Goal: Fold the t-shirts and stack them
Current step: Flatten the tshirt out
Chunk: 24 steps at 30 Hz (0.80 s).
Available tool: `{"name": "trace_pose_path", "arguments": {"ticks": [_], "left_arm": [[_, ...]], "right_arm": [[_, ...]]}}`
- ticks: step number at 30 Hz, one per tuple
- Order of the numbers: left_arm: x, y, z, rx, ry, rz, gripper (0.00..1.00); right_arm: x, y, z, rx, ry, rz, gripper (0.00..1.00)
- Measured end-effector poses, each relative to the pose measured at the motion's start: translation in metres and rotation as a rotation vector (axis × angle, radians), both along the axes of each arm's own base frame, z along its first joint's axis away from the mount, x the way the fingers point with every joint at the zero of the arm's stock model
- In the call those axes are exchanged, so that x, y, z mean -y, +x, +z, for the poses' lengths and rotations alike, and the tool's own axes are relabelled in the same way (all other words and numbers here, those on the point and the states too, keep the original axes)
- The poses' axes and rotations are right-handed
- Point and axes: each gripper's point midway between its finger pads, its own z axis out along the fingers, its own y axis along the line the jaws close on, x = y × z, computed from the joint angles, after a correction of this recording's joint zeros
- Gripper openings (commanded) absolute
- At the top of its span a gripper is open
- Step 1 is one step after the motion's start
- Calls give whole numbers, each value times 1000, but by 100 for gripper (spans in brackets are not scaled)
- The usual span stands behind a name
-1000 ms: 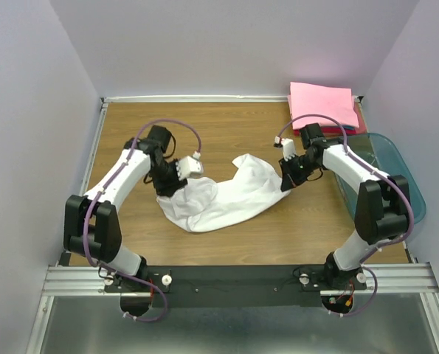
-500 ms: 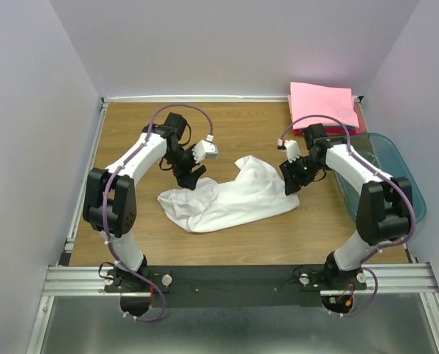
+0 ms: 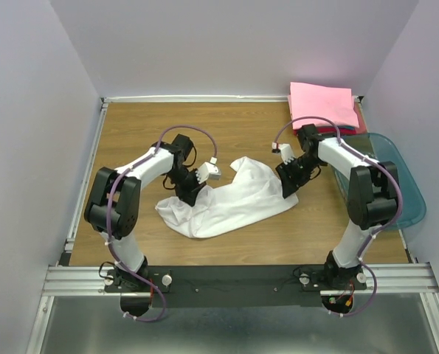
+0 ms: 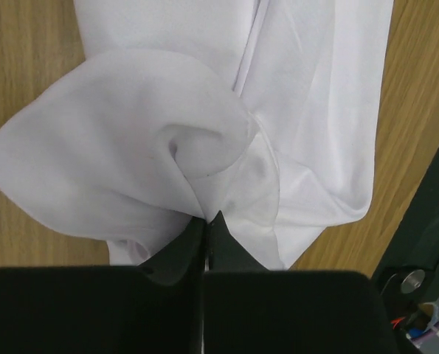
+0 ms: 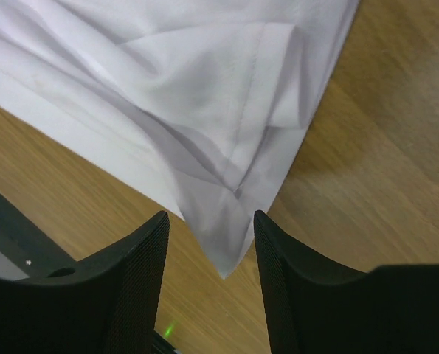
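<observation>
A crumpled white t-shirt (image 3: 230, 198) lies across the middle of the wooden table (image 3: 234, 125). My left gripper (image 3: 192, 193) sits over its left part; in the left wrist view that gripper (image 4: 206, 218) is shut, pinching a fold of the white t-shirt (image 4: 167, 140). My right gripper (image 3: 290, 184) hovers at the shirt's right edge. In the right wrist view it (image 5: 210, 225) stands open, with a corner of the white t-shirt (image 5: 204, 103) lying between the fingers, untouched. A folded pink t-shirt (image 3: 321, 103) rests on a red one (image 3: 359, 122) at the back right.
A translucent teal bin (image 3: 396, 184) stands at the right edge, beside the right arm. Walls close the table at the back and both sides. A black rail (image 3: 234, 276) with the arm bases runs along the near edge.
My left gripper dropped onto the shirt's left part and shut on a fold. My right gripper let go of the right corner and now stands open just above it.
</observation>
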Motion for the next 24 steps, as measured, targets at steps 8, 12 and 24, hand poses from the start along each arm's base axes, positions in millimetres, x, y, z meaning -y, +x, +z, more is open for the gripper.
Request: {"name": "trace_pose_path", "arguments": {"ticks": [8,12,24], "left_arm": [[-27,70,48,160,-51,158,0],[-43,111,83,281,-77,225,0],[-85,190,181,613,-121,267,2]], "right_arm": [[-1,-15,-2,-51,-2,81,1],[-3,5,-6,-40,-7,81,1],[-11,131,102,373,77,-9,1]]}}
